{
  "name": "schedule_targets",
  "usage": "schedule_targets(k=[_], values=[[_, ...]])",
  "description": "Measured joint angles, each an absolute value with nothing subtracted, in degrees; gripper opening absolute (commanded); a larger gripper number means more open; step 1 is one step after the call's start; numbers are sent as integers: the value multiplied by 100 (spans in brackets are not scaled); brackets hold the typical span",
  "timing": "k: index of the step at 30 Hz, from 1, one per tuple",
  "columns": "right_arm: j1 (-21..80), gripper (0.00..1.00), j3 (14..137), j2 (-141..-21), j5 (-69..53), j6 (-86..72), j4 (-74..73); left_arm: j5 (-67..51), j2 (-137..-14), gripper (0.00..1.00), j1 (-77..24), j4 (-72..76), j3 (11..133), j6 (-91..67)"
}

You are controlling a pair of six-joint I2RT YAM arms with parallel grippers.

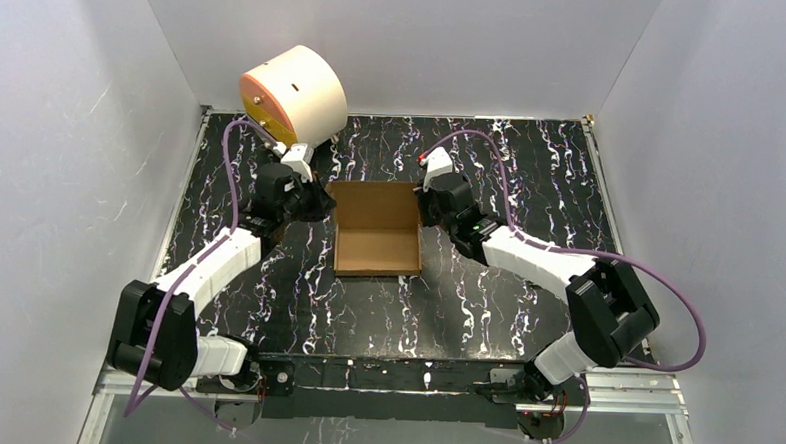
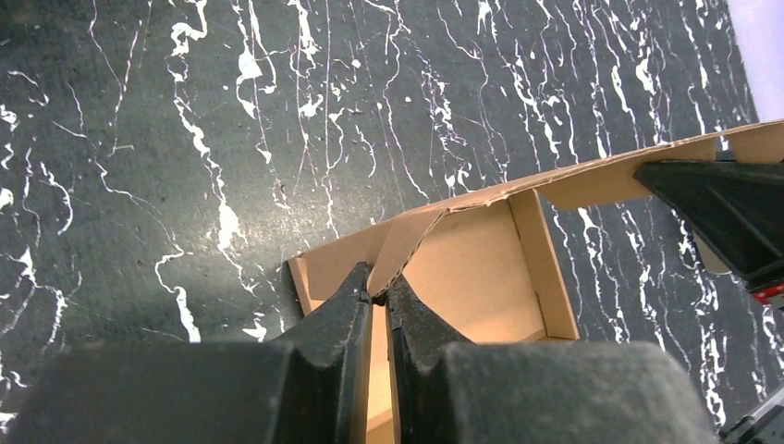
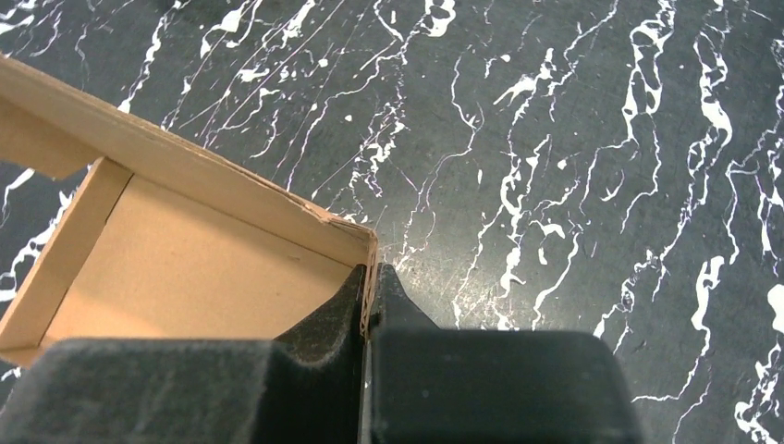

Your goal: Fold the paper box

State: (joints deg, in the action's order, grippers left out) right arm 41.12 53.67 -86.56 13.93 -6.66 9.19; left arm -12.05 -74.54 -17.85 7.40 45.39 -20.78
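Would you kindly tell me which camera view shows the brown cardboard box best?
The top external view: the brown cardboard box shows whole from above. The left wrist view shows only one end, the raised lid's corner pinched in the left tool; the right wrist view shows the lid's other corner pinched in the right tool.

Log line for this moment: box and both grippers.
paper box: open-topped, on table | left gripper: shut on raised lid's left corner | right gripper: shut on raised lid's right corner
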Motion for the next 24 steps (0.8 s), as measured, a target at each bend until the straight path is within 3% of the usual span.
schedule_targets(k=[24], values=[[5277, 11, 4805, -8694, 4305, -2331, 1557, -217, -6659, 9, -2418, 1461, 3461, -3306]])
